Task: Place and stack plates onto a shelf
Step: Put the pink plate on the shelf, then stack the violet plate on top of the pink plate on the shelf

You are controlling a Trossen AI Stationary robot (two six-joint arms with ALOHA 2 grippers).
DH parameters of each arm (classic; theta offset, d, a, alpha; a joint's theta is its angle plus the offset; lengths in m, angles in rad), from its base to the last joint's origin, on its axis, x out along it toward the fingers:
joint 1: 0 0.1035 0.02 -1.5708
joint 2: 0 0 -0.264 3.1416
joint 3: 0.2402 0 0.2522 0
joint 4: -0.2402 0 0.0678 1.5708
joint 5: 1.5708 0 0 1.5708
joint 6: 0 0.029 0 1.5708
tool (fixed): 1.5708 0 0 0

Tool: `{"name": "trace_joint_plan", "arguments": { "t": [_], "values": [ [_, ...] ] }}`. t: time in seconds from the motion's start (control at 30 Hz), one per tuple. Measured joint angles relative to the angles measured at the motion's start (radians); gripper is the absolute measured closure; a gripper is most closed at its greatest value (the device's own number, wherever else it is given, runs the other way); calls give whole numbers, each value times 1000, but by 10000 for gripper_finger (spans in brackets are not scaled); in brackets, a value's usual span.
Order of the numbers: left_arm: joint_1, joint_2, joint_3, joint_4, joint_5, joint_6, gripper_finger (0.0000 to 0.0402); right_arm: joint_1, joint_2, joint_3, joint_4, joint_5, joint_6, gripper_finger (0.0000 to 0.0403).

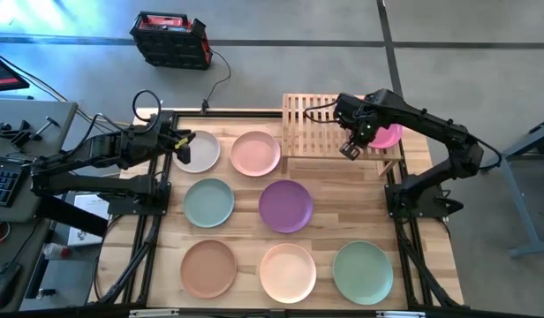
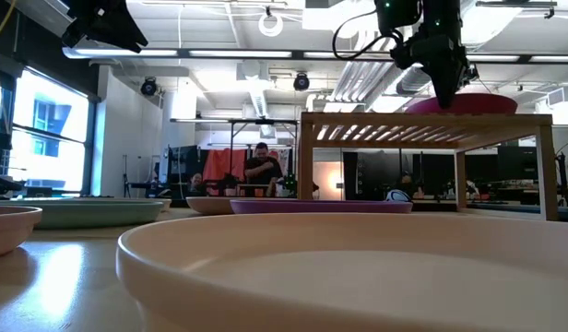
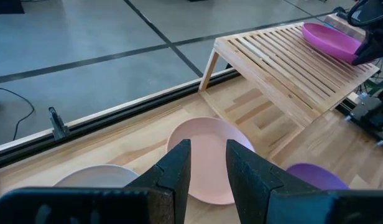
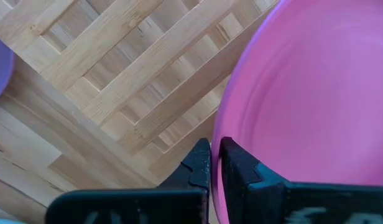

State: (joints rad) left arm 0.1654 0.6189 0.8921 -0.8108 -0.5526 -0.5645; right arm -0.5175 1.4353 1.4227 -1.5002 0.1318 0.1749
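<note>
High view: the magenta plate is seen on the shelf at two o'clock; seven plates remain on the bench.

Low view: the plate's rim is pinched from above.

Left wrist view: the left gripper is held slightly parted and empty (waiting).

Right wrist view: the right gripper fingers are nearly closed on the rim, presumably for controlled placement.

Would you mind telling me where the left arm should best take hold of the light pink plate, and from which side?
I would pinch the raised rim of the light pink plate on its left edge, coming down from above with the left pincer. The plate lies flat and shallow on the table, so only the rim offers a hold, and that edge lies nearest that arm.
</note>
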Motion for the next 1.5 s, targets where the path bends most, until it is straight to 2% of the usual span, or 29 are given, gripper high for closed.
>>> {"name": "trace_joint_plan", "arguments": {
  "t": [0.27,0.5,0.63,1.0,1.3,1.5],
  "values": [
    [0,0,0,0,0,0,312,0,0,0,1,-2,1,396],
    [0,0,0,0,0,0,312,1,0,0,13,-2,3,324],
    [0,0,0,0,0,0,312,0,0,0,39,1,0,300],
    [0,0,0,0,3,0,312,1,1,173,16,6,2,293],
    [0,52,0,7,118,43,312,15,0,279,18,-149,88,293],
    [-1,108,0,7,276,2,312,90,0,287,24,-192,188,293]
  ]
}}
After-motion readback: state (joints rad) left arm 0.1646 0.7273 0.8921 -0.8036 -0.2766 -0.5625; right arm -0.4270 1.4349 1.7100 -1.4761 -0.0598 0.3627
